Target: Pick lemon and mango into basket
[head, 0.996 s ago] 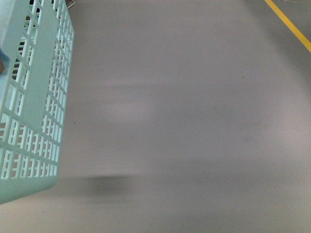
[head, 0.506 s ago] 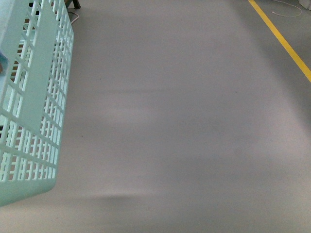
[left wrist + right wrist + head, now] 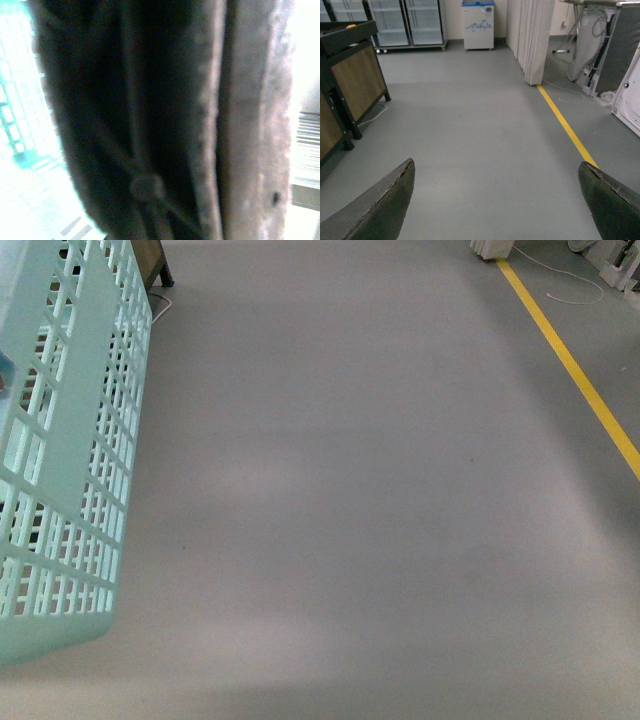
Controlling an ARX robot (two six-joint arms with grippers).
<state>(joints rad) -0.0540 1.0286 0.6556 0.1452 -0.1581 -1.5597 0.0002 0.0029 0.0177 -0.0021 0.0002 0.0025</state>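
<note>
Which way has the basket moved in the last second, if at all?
Yes. In the front view the basket now sits nearer the yellow floor line.

Right gripper (image 3: 496, 167): we see both dark fingers (image 3: 377, 210) at the near edge of its wrist view. They are spread wide apart, with tapered tips aimed forward, roughly level.

Left gripper: a dark, blurred surface fills its wrist view at very close range. We cannot tell whether the jaws are apart or closed.
</note>
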